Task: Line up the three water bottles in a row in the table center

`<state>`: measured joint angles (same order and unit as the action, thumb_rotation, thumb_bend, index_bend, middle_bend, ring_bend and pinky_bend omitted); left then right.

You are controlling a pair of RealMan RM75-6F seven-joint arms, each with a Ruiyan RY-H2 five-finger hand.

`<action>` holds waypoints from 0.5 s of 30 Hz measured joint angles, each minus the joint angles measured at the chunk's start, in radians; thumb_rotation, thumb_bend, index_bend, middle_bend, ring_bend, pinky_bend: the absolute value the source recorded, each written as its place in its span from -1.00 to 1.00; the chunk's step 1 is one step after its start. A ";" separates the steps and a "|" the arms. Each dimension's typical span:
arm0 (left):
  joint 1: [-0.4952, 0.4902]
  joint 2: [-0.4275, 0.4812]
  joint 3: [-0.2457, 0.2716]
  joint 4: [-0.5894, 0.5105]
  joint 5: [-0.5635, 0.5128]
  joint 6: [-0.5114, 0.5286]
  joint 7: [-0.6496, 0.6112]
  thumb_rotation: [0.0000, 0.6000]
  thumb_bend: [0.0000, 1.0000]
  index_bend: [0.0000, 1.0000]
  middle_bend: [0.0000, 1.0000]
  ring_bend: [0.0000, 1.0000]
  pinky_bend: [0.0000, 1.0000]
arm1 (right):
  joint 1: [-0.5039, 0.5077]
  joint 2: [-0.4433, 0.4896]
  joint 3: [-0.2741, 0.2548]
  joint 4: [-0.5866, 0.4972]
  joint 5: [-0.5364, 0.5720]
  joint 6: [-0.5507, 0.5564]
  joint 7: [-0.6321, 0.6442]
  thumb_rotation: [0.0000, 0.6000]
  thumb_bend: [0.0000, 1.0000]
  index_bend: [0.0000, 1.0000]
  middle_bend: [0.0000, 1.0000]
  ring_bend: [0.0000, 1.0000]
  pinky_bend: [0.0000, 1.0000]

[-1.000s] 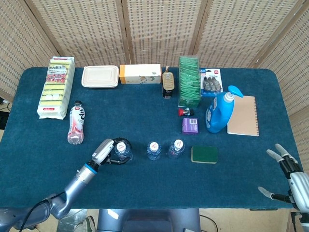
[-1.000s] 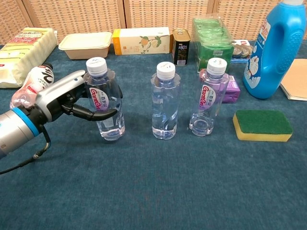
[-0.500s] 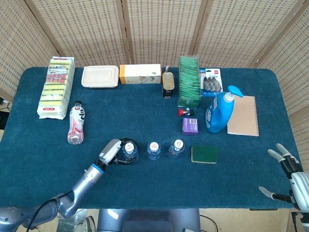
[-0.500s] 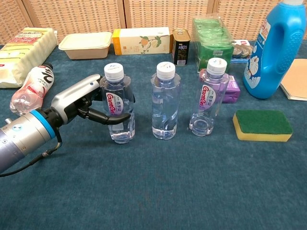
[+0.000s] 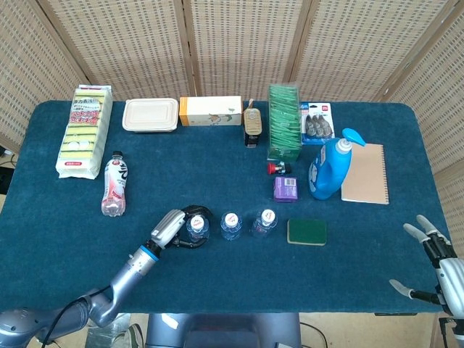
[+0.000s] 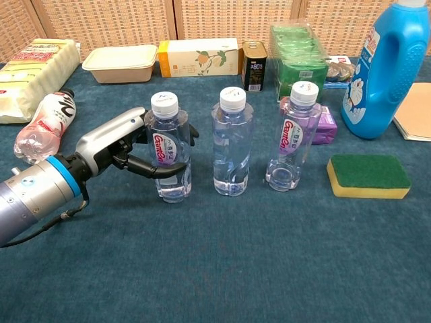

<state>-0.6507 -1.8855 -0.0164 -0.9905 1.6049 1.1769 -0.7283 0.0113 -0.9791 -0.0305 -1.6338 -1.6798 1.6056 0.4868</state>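
Observation:
Three clear water bottles with white caps stand upright in a row near the table's front middle. My left hand (image 6: 124, 151) (image 5: 172, 228) grips the left bottle (image 6: 168, 149) (image 5: 196, 226), fingers wrapped around its body. The middle bottle (image 6: 232, 142) (image 5: 230, 225) and the right bottle (image 6: 291, 137) (image 5: 264, 221) stand free. My right hand (image 5: 433, 261) hovers at the table's front right corner, fingers spread, holding nothing.
A green sponge (image 6: 368, 175) lies right of the row. Behind it are a blue detergent bottle (image 6: 385, 67), a purple box (image 5: 286, 188) and a notebook (image 5: 365, 173). A pink drink bottle (image 6: 44, 125) lies at the left. Boxes and packs line the far edge.
My left hand has slid the left bottle rightward, closing the gap to the middle bottle. The right hand has barely moved.

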 measured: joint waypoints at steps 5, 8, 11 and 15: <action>0.000 0.003 0.001 0.000 0.001 0.007 -0.003 1.00 -0.38 -0.97 -0.97 -0.92 -0.48 | -0.001 0.000 0.000 0.001 0.001 0.001 -0.001 1.00 -1.00 -0.74 -1.00 -1.00 -0.86; 0.000 0.007 0.004 -0.004 0.003 0.006 -0.009 1.00 -0.44 -1.00 -1.00 -0.97 -0.53 | -0.001 0.000 0.001 0.000 0.001 0.002 -0.002 1.00 -1.00 -0.74 -1.00 -1.00 -0.86; 0.001 0.013 0.008 -0.011 0.005 0.007 -0.021 1.00 -0.48 -1.00 -1.00 -0.98 -0.54 | -0.001 0.000 0.000 0.000 -0.001 0.002 -0.003 1.00 -1.00 -0.74 -1.00 -1.00 -0.86; 0.001 0.024 0.020 -0.024 0.012 0.005 -0.038 1.00 -0.48 -1.00 -1.00 -0.98 -0.54 | 0.000 0.000 -0.001 -0.001 -0.002 0.002 -0.004 1.00 -1.00 -0.74 -1.00 -1.00 -0.86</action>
<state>-0.6502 -1.8614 0.0032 -1.0148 1.6172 1.1818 -0.7658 0.0109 -0.9790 -0.0310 -1.6352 -1.6817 1.6074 0.4826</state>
